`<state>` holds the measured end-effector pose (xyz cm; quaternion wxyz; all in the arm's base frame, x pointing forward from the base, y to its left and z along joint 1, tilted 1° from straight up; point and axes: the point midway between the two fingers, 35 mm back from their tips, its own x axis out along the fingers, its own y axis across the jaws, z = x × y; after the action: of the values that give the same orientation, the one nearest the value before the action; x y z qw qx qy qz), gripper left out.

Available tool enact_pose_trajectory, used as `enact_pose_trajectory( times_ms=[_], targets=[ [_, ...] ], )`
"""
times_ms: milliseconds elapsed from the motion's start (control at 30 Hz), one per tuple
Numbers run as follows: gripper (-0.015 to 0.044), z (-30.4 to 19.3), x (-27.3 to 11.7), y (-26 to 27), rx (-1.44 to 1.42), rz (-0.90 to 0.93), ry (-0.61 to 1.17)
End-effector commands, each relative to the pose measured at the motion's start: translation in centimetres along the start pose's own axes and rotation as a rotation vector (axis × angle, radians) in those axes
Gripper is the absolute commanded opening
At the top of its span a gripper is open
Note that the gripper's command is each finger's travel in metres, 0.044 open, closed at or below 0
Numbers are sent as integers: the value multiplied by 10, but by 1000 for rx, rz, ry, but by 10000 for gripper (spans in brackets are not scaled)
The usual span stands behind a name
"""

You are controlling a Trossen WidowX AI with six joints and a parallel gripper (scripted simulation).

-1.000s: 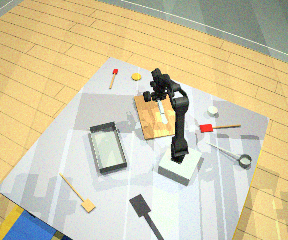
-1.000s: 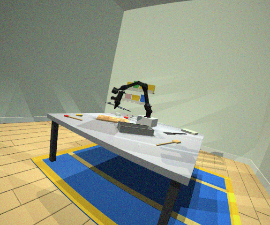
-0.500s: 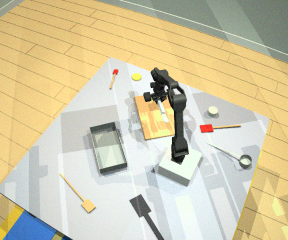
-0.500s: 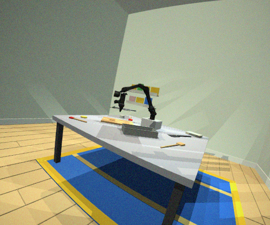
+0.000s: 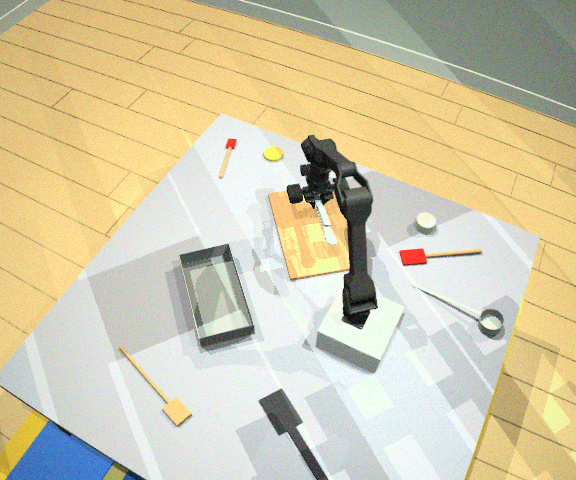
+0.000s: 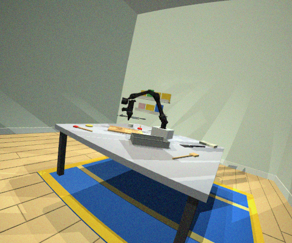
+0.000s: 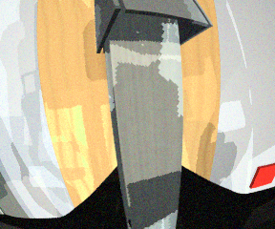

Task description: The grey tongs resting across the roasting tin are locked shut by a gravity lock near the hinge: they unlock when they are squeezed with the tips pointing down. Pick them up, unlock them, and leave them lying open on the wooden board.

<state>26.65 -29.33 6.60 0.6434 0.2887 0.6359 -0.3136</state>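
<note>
Presently, item: grey tongs point(image 5: 325, 219), held aloft over the wooden board point(image 5: 309, 242), clear of it, well away from the roasting tin point(image 5: 216, 294) on the worktop point(image 5: 138, 289).

Holder: end effector point(image 5: 313, 198), clenched on the tongs at their upper part; in the exterior view the arm hung the tool above the board's far end.

Condition of item: the two arms lay pressed flat together, reading in the wrist view point(image 7: 147, 114) as one long pale-grey strip that ran away from the camera to a darker, wedge-shaped end. No gap showed between the arms, so the tongs appeared locked. Whether the lock near the hinge had released could not be told.

Attitude: seen from above the tongs ran along the board; whether the tips pointed truly down could not be judged with certainty.

Risks noted:
- If the tool were set down while shut, the task would fail at its chief condition; the cause would be squeezing at a wrong tilt.
- A smooth, narrow strip might slip or swing in the grasp during reorientation.
- A release from height could bounce the tongs off the board onto the worktop.
</note>
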Motion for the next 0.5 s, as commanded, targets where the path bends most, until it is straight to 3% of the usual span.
enact_pose_trajectory(
  times_ms=[0, 467],
  targets=[
    [-150, 0, 5, 1, 5, 5, -1],
    [-150, 2, 28, 1, 5, 5, -1]
  ],
)
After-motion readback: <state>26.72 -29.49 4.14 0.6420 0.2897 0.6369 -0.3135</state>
